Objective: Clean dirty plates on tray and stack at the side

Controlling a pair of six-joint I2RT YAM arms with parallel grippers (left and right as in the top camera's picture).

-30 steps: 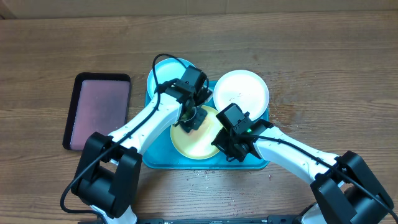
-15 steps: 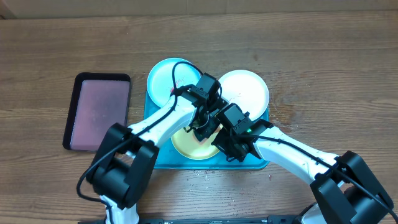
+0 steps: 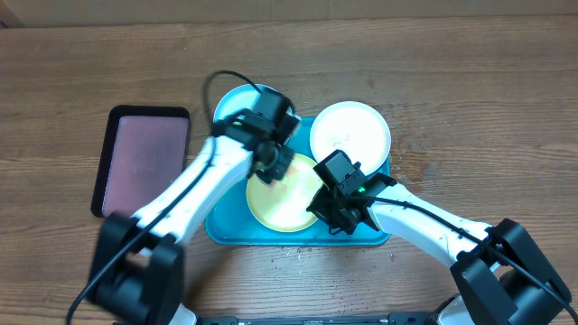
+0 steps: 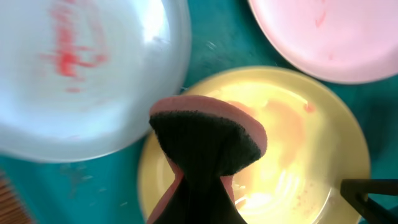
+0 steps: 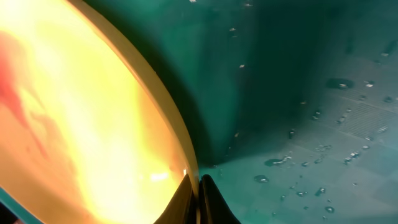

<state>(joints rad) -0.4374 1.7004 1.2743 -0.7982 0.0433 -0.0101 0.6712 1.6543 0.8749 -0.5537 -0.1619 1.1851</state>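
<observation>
Right tool (image 5: pixel 198 186) pinches the lime plate (image 3: pixel 282 206) by its rim at 4 o'clock, likely to steady it. Left tool (image 3: pixel 274 162), clamped on the sponge (image 4: pixel 208 140), sits over the plate's 11 o'clock for scrubbing. Plate lies at 6 o'clock in the tray (image 3: pixel 226 233), with red smears showing.

Overhead, the left arm (image 3: pixel 194 190) is smeared by blur and covers much of the light blue plate (image 3: pixel 237 101) at the tray's (image 3: pixel 230 230) far left corner. The sponge (image 4: pixel 208 143) hides the left claw's (image 3: pixel 274 164) fingertips. The right wrist view cuts the lime-green plate (image 5: pixel 74 124) off at its left edge.
</observation>
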